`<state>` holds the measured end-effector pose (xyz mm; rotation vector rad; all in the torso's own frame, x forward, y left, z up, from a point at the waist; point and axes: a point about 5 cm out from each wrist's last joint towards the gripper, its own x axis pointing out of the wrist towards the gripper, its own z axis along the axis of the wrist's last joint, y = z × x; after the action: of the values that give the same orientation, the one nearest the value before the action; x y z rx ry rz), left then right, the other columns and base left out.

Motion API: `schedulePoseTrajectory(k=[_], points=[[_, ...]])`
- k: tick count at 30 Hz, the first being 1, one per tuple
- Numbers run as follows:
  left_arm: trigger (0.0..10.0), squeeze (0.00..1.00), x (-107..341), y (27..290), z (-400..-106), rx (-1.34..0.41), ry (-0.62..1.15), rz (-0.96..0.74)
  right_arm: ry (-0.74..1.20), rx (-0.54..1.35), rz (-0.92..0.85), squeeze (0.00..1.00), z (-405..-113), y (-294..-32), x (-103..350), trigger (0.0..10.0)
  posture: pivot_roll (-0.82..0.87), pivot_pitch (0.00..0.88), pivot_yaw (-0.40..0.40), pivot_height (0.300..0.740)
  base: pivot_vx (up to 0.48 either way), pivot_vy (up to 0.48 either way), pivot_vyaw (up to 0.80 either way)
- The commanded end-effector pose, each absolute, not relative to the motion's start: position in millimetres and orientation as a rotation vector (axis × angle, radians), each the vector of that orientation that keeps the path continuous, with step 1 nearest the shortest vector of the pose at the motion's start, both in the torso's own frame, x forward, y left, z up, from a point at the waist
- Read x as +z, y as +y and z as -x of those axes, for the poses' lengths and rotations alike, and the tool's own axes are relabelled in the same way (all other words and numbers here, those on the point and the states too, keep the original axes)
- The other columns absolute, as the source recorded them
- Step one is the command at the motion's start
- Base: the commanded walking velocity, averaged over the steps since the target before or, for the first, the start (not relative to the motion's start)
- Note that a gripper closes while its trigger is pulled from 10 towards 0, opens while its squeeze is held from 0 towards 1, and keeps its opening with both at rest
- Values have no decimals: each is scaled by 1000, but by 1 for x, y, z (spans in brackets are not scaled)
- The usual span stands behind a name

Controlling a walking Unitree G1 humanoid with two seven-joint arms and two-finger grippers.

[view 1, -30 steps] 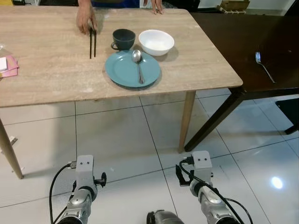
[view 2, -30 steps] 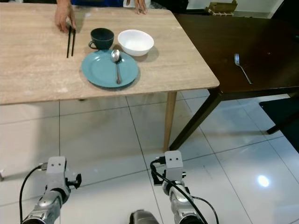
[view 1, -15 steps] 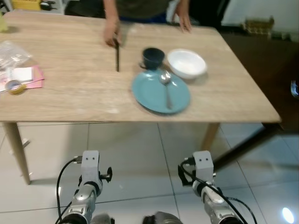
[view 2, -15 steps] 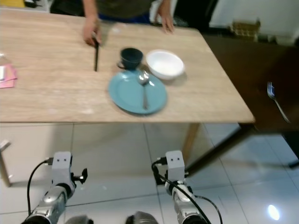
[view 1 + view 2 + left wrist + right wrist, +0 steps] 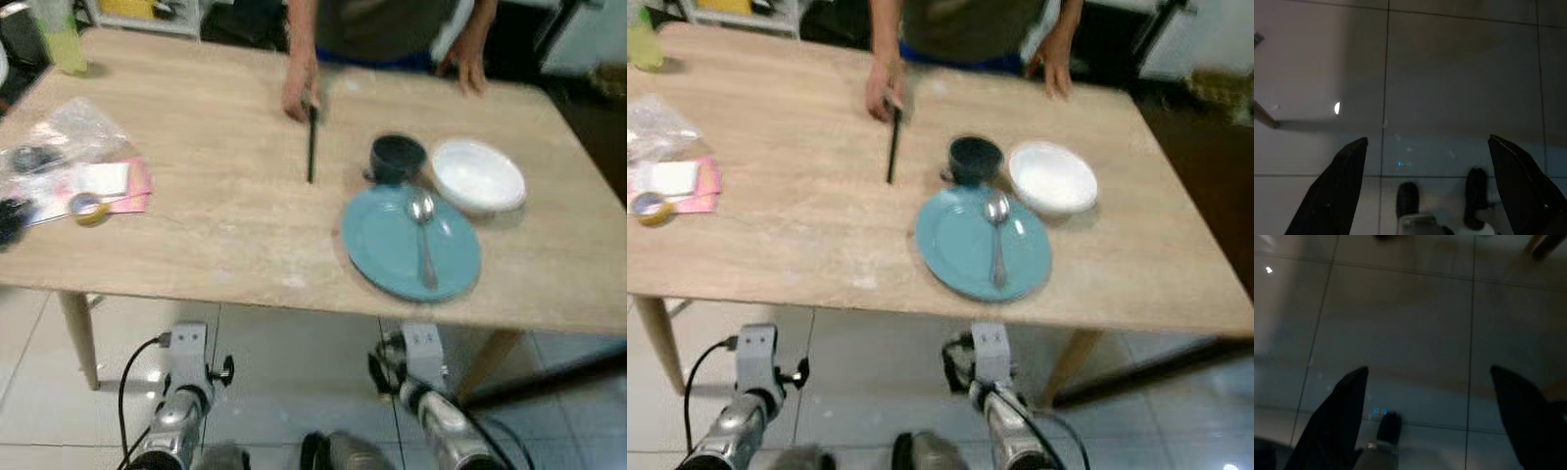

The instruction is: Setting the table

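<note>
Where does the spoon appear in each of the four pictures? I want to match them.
Left eye view: the spoon lies on the blue plate, right of centre.
Right eye view: the spoon lies on the same plate, near the middle.
Left wrist view: not in it.
Right wrist view: not in it.
Shared landmark: the dark cup behind the plate.

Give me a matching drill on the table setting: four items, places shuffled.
Items:
1. spoon
2. dark cup
3. white bowl
4. chopsticks

Places:
A. under a person's hand at their far end
B. lying on the blue plate
C. nearest the table's right edge, beside the cup
D. between the chopsticks and the bowl, just behind the plate

Pairs: 1-B, 2-D, 3-C, 4-A

Both arms hang idle over the floor, left gripper and right gripper open.
</note>
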<state>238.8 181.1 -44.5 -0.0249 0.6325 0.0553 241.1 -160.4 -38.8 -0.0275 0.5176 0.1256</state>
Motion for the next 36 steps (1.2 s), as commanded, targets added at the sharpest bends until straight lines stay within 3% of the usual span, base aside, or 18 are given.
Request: schedulePoseTrajectory(k=[1,17,23,36], points=[[10000,0,-53,176,-229,35,676,21,523,103,29,0,-239,-166,-40,10000,86,84,-60,740,0,0,0],[10000,0,-52,173,-230,13,675,1,559,92,47,0,-235,-171,-44,10000,78,81,-54,740,0,0,0],[10000,0,-52,171,-231,-12,681,-27,561,90,50,0,-235,-171,-44,10000,76,81,-54,740,0,-465,0],[10000,0,-63,175,-215,-5,757,-34,614,114,94,0,-224,-173,-52,10000,71,85,-55,740,0,0,0]])
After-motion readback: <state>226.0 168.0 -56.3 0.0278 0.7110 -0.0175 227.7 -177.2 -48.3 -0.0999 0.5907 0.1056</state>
